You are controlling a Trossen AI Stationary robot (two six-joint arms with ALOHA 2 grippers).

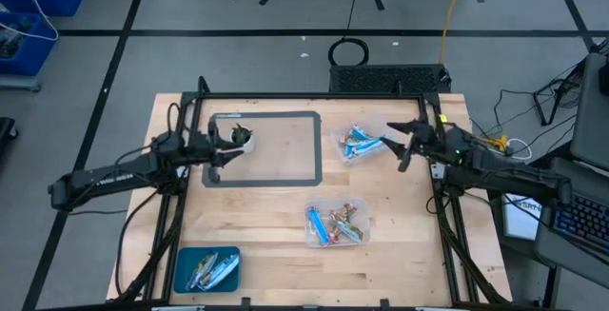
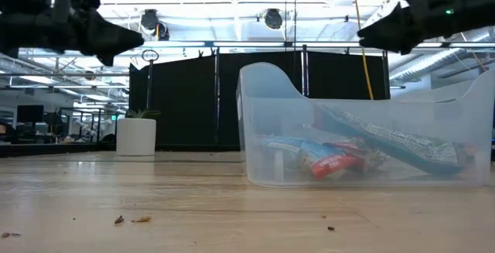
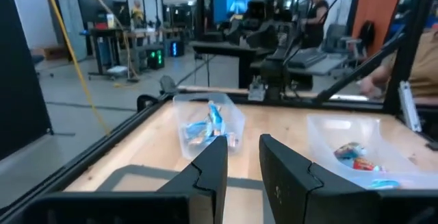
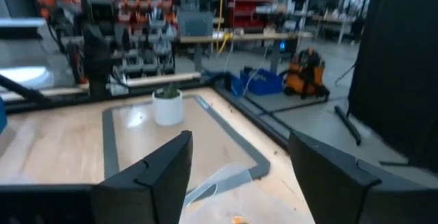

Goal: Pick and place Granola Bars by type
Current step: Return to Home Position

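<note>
No legible text anywhere. Granola Bars [image 2: 329, 162] in clear bin [image 2: 263, 121]: wrapper print too small to read. Pale marking on left arm [image 1: 114, 173]: blurred, unreadable. Background shelves: no readable signs.

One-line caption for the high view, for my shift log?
Left claw and right claw hover empty; granola bars sit in the upper clear bin, lower clear bin and blue bin.

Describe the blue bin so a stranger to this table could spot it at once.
On the wooden table seen from above, go to the corner at the picture's bottom left. The blue bin sits there, holding silvery wrapped bars. It is the only opaque blue bin; the two clear bins stand farther right.
</note>
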